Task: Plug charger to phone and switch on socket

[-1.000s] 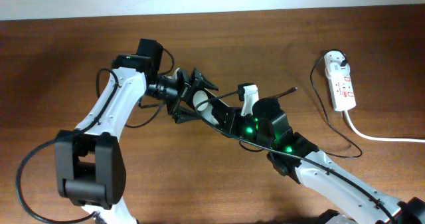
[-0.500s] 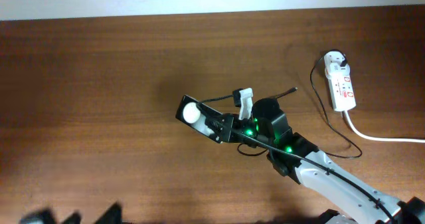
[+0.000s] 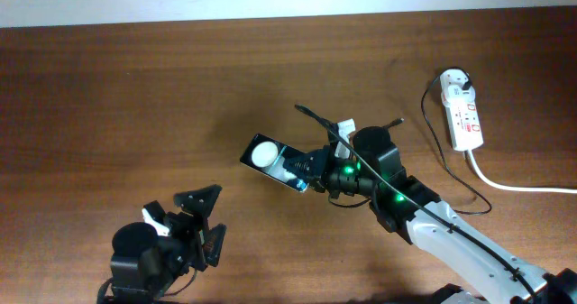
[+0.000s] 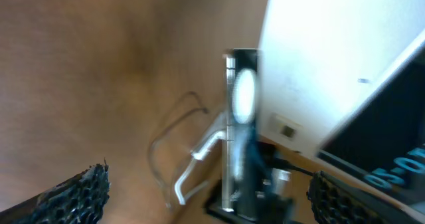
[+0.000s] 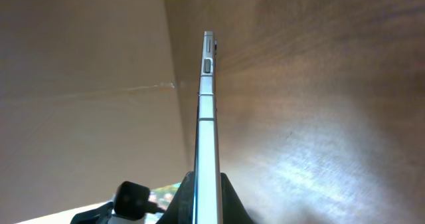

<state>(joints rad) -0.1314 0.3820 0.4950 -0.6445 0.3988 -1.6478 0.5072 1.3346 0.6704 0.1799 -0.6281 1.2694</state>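
Note:
My right gripper (image 3: 311, 166) is shut on one end of the black phone (image 3: 269, 157) and holds it tilted above the table, its screen showing a white circle. In the right wrist view the phone (image 5: 207, 98) shows edge-on, clamped between my fingers (image 5: 207, 201). The charger's thin black cable (image 3: 436, 133) runs from the white plug on the socket (image 3: 465, 115); a loose black end (image 3: 395, 122) lies beside my right wrist. My left gripper (image 3: 207, 220) is open and empty at the lower left, far from the phone. In the blurred left wrist view, the fingers (image 4: 209, 191) are spread and the phone (image 4: 240, 111) is ahead.
The socket's thick white cord (image 3: 514, 187) runs off the right edge. A thin black strand (image 3: 315, 122) crosses above my right gripper. A small black knob with a wire (image 5: 131, 196) sits beside my right fingers. The white wall borders the table's far edge.
My left arm has pulled away from the phone and now sits at the table's lower left, gripper open. My right gripper still holds the phone, shifted slightly.

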